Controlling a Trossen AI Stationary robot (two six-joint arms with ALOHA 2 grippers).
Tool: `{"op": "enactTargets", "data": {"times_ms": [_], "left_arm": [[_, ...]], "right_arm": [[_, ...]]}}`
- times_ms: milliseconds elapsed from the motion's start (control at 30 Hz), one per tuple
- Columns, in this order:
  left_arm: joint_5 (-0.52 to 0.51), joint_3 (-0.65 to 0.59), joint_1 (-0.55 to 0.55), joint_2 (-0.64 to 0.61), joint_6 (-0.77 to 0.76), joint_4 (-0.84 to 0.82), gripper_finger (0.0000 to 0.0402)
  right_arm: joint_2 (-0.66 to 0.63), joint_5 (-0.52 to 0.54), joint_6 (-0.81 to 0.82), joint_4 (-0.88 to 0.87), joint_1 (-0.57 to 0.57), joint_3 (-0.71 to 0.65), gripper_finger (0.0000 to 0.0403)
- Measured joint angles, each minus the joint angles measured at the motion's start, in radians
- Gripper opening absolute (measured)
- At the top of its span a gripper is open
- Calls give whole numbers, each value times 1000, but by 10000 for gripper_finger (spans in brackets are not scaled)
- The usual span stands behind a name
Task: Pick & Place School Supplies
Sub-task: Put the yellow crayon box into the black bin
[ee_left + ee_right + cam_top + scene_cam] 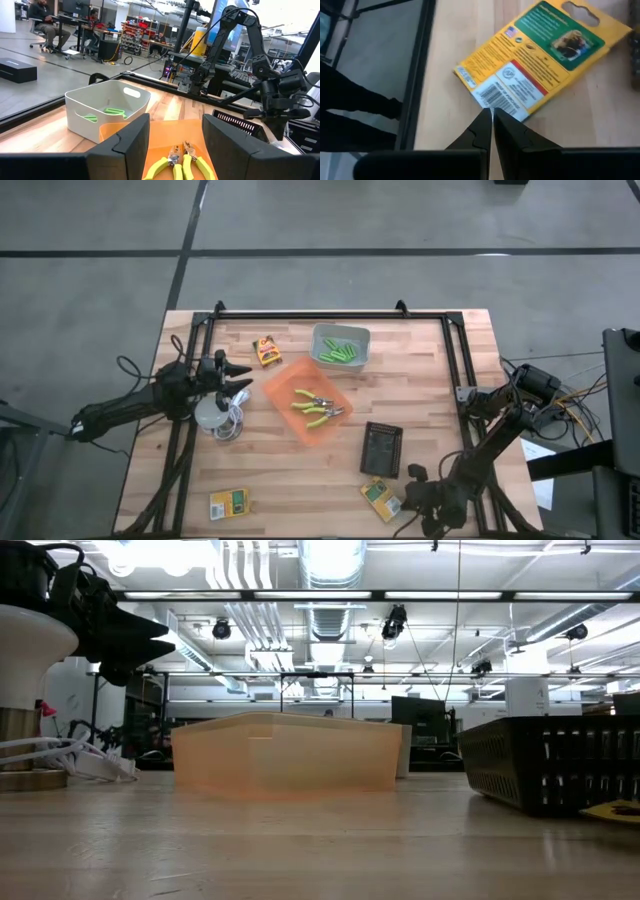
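Observation:
My right gripper (492, 116) is shut near the table's near right corner (404, 502). Its tips slant down at the barcode edge of a yellow-and-green box (540, 60) that lies flat on the wood (380, 495). My left gripper (175, 120) stands open and level at the table's left (236, 377), with nothing between its fingers. Two green-handled pliers (316, 407) lie in the orange bin (285, 412). Lime-green markers (340, 352) lie in the grey bin (362, 336). Two more boxes lie flat, one at the far left (266, 350) and one near the front left (230, 503). My right gripper's shut fingertips (485, 122) come slanting down from the right side at the box's barcode edge (496, 100). The tips cover that spot, so I cannot tell whether they touch the box. The box lies flat on the table.
A black mesh basket (381, 448) stands just beyond the right gripper's box. A white round thing with coiled cable (215, 418) sits under the left gripper. A black frame (330, 316) runs along the table's far edge and sides. Bare wood lies at the near middle.

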Motion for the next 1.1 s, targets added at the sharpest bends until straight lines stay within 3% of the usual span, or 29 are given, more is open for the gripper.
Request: {"op": "enactTargets", "data": {"times_ms": [367, 667, 800, 1100], "left_arm": [[0, 0, 0, 0, 0, 0, 188], [0, 0, 0, 0, 0, 1, 188], [0, 0, 0, 0, 0, 2, 188], [0, 0, 0, 0, 0, 2, 188]], "right_arm": [[9, 82, 207, -196, -12, 0, 18], [99, 117, 168, 7, -33, 4, 18], [112, 152, 154, 7, -42, 24, 18], [127, 93, 9, 20, -122, 84, 18]]}}
